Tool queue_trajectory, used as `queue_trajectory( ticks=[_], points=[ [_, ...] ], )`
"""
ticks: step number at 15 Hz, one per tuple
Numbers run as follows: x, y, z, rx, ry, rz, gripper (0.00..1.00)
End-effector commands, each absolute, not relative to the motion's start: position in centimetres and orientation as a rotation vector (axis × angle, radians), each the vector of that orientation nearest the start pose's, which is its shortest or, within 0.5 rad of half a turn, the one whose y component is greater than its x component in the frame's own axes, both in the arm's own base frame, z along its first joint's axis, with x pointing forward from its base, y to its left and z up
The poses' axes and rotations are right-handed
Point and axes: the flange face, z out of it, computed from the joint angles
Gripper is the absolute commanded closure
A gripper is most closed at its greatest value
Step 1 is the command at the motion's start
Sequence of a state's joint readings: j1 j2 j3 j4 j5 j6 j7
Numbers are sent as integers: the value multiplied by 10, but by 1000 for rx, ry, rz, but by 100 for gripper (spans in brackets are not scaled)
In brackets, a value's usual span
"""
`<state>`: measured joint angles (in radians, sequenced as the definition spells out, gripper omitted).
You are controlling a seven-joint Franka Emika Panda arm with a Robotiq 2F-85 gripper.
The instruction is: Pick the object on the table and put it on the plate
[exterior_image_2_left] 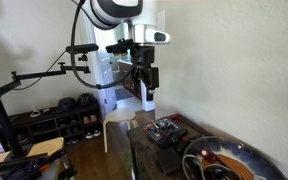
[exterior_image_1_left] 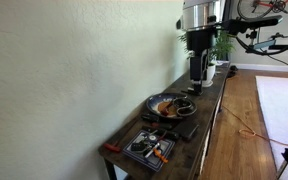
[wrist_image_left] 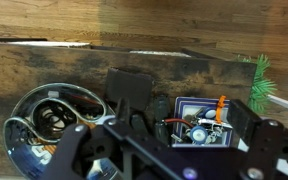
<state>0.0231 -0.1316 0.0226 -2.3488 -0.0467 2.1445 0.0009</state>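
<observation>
- The fingers (wrist_image_left: 274, 150) look spread wide and empty, high above the table (exterior_image_1_left: 206, 95).
- Lower squarely over the dark block (wrist_image_left: 129, 85), likely the target, clear of the plate (wrist_image_left: 9, 135) rim.

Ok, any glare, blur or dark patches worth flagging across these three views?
In an exterior view, daylight brightens the floor while the dark table swallows detail near the plate. In an exterior view, the gripper is backlit, nearly a silhouette. Wrist view: soft overall, glare on the plate's rim, gripper parts blurred near the lens.
</observation>
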Motion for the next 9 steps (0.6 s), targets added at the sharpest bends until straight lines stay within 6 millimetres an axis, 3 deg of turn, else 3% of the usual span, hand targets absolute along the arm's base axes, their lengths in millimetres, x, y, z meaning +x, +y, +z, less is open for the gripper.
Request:
queue_trajectory(
  ticks=[1,9],
  points=[
    [486,16,352,-3206,-120,144,0],
    [523,15,290,-3226,-227,106,0]
  ],
)
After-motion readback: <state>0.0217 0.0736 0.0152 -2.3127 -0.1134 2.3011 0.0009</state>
